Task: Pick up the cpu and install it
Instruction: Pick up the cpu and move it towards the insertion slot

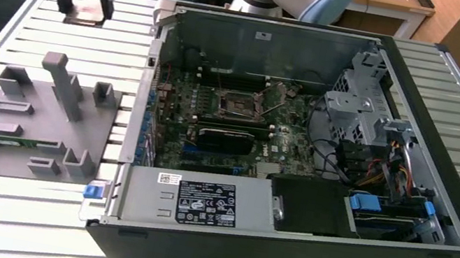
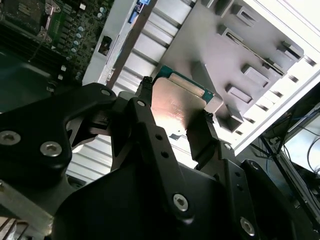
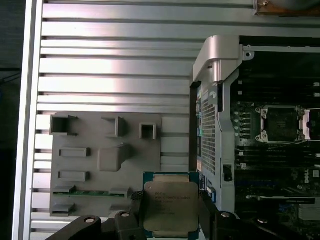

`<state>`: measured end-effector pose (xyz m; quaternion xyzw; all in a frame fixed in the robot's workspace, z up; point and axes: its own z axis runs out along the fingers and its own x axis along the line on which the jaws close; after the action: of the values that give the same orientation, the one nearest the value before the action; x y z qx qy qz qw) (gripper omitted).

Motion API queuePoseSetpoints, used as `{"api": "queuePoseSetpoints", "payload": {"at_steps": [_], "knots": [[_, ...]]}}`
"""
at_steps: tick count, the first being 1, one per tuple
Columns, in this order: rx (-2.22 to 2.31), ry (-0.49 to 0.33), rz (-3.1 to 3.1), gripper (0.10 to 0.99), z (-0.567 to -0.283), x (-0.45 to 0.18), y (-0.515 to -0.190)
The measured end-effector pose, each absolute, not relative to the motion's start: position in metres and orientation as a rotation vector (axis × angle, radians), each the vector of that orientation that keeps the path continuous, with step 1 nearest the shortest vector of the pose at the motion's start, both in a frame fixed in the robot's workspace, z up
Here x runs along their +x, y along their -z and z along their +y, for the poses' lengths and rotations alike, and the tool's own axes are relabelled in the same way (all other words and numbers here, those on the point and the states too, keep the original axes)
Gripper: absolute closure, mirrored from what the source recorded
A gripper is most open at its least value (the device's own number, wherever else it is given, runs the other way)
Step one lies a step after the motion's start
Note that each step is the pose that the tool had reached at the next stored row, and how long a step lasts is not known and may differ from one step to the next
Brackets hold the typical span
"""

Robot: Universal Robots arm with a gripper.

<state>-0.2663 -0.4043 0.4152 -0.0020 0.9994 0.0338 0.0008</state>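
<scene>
My gripper (image 1: 85,10) is shut on the cpu (image 1: 87,14), a flat square chip with a shiny metal top. In the exterior view it hangs over the slatted table (image 1: 83,46) at the far left, beyond the grey fixture and left of the open computer case. In both wrist views the cpu (image 3: 170,210) (image 2: 175,107) sits between the two black fingers (image 3: 134,210), gripped by its opposite edges. The dark cpu socket (image 1: 239,106) (image 3: 280,124) on the motherboard stands open inside the case, well apart from the gripper.
A grey fixture (image 1: 33,116) (image 3: 105,160) with upright posts lies on the exterior view's left, holding a green memory strip (image 3: 92,192). The case wall (image 1: 147,86) rises between the fixture and the motherboard. Cables and a drive cage (image 1: 358,102) crowd the case's right side.
</scene>
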Motion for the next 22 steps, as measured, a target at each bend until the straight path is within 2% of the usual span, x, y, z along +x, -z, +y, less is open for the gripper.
{"api": "queuePoseSetpoints", "payload": {"at_steps": [22], "knots": [[-0.006,-0.106,3.138,0.561,-0.404,-0.219,-0.415]]}}
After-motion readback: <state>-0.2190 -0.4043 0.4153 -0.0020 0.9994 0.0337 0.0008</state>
